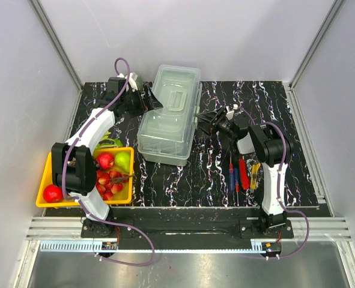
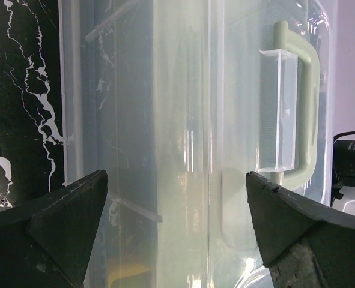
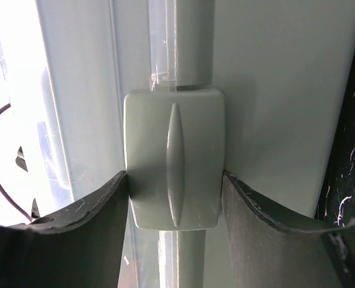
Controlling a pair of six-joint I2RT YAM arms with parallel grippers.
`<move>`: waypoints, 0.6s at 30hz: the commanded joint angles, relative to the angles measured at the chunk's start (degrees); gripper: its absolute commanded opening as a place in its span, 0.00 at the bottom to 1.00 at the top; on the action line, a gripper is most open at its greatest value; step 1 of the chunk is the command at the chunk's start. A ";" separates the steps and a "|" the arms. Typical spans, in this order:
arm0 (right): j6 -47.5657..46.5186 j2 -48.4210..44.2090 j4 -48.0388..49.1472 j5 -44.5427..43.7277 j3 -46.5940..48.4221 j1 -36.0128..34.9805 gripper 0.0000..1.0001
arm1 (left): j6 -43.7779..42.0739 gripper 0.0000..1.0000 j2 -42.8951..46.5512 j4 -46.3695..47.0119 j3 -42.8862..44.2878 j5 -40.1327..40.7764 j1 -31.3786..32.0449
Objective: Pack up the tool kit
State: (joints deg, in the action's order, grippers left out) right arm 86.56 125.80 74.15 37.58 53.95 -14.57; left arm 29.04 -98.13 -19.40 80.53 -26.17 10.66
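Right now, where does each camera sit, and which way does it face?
Top: above and behind, looking down on the table; left arm, right arm show.
Left wrist: faces the toolbox and its handle; open left pincer frames them.
Right wrist: faces the latch; right pincer grips its sides.
Shared: every view shows the toolbox.

One toolbox stands on the bench, with one lid handle and one latch. Four hand tools lie near it. One tray holds two big red fruits, one pear and small red ones too bunched to count.
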 commanded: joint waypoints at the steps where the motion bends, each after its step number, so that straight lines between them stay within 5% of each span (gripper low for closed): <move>1: -2.79 -4.50 2.77 1.53 0.54 -4.50 0.42 | -0.65 0.99 -2.86 -4.16 -1.08 -0.46 3.23; 18: -10.62 -10.31 -16.39 -3.48 0.71 -4.59 0.33 | -1.00 0.99 -3.91 -6.70 -1.17 2.26 3.67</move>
State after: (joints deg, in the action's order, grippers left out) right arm 79.57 119.59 61.76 34.33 53.01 -15.03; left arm 29.06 -98.35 -18.81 80.64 -24.53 11.20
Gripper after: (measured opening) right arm 0.633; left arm 0.991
